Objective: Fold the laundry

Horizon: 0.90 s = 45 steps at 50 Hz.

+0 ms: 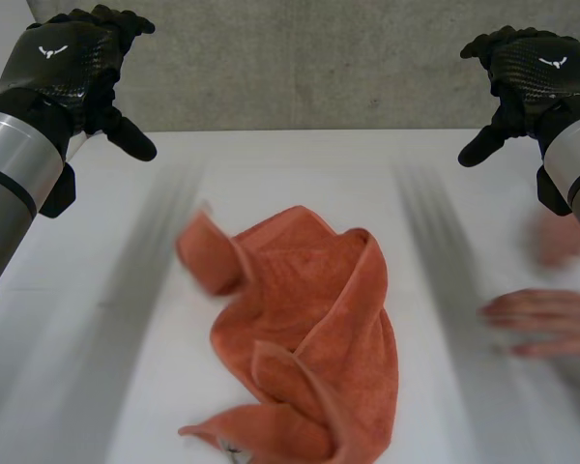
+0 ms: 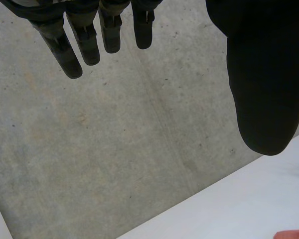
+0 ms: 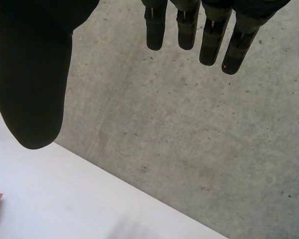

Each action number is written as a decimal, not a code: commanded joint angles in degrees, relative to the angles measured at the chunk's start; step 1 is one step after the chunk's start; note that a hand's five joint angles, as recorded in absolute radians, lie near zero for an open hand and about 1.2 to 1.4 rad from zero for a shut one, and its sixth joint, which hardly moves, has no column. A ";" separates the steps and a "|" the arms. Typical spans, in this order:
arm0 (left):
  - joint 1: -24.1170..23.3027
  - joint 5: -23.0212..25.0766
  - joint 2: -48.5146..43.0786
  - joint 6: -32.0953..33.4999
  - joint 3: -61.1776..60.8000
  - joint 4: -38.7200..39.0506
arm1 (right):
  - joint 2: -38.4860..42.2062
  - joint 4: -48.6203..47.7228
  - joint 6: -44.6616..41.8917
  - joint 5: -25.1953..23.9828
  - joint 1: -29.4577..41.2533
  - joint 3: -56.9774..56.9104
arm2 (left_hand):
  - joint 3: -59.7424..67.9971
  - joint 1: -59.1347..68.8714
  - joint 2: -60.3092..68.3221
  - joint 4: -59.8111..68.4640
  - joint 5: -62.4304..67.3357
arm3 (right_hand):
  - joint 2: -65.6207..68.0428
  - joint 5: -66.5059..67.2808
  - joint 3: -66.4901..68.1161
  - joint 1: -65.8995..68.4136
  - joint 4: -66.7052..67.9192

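Left hand and right hand should first spread flat the crumpled orange towel lying near-centre on the table, avoiding the person's hand at right; both hover at the far corners, uncurled and empty

An orange towel lies crumpled on the white table.
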 commanded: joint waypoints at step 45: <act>-23.19 -13.00 -15.89 -16.84 -12.97 -10.14 | 12.90 7.91 -26.99 -9.32 2.40 0.46 | 7.82 8.49 8.47 8.41 7.58 | -2.49 -3.25 -2.02 -1.79 -3.28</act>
